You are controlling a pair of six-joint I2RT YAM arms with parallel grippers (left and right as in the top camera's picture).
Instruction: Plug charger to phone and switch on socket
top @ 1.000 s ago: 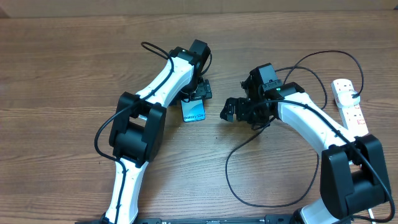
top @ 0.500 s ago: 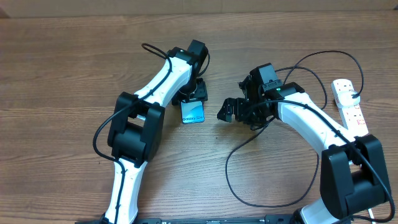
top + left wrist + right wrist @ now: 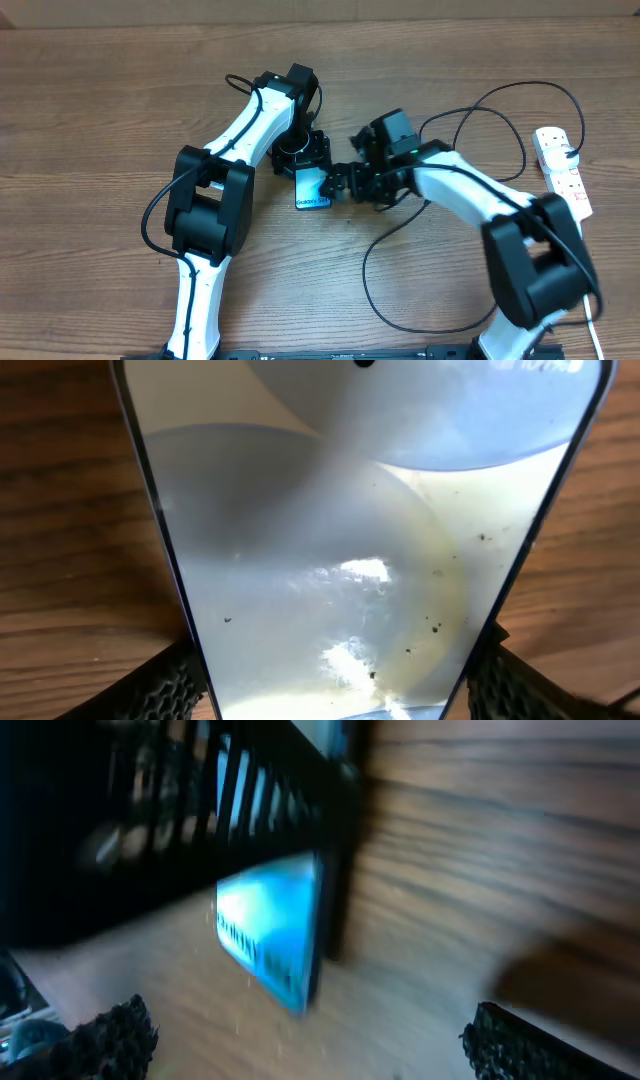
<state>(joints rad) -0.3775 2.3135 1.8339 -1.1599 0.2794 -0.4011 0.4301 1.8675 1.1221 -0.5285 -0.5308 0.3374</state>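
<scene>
Overhead first: my left pincer (image 3: 305, 165) sits over the far end of the phone (image 3: 313, 190), near the middle of the tabletop (image 3: 100, 120). My right pincer (image 3: 338, 183) is just beside the phone's right edge. The socket (image 3: 562, 165) lies well apart at the right side. The charger (image 3: 365, 270) loops across the wood under and around my right arm, and I cannot pick out its plug tip.

From the left wrist, the phone (image 3: 340, 560) fills the view. My pads (image 3: 170, 685) press against its two long edges, so this pincer is clamped on the phone.

From the right wrist, everything is blurred. The phone (image 3: 270, 935) shows as a bright blue slab ahead, and my fingertips (image 3: 110, 1040) stand wide apart with nothing between them.

What worries me:
- My right pincer is empty and very close to the phone, so a careless sweep could knock the phone askew in the left grip.
- That grip is on thin smooth edges only, so a sideways push may make the phone pivot or slip.
- The cable loops lie around my right arm, so reaching for the plug could drag or snag them and tug the socket.
</scene>
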